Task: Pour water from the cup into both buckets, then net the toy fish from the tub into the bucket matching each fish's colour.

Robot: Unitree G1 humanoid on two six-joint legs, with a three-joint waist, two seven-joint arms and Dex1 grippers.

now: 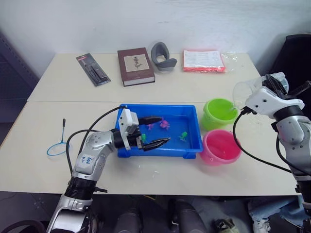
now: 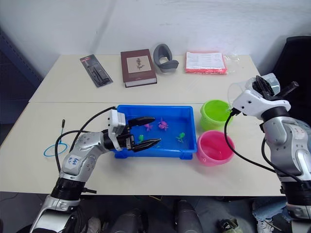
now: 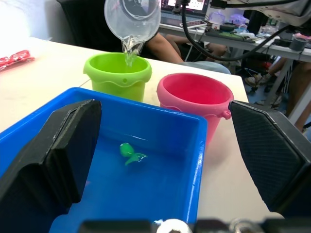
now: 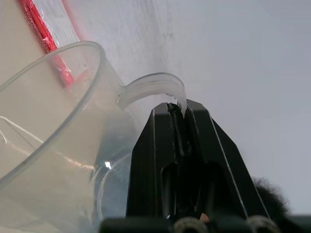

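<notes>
Pouring is under way into the lime green bucket (image 1: 219, 112). Nearest, the left gripper (image 1: 151, 131) hangs wide open and empty over the near-left part of the tub (image 1: 192, 145), with the toy fish (image 1: 164, 124) beneath and beyond its fingers. The net (image 1: 58, 144) lies on the table (image 1: 39, 165), well to its left. Farther right, the right gripper (image 4: 179, 111) is clamped on the handle of the cup (image 3: 132, 19), tilted above the green bucket. Recommended: hold the stream centred, then set the cup down.
</notes>
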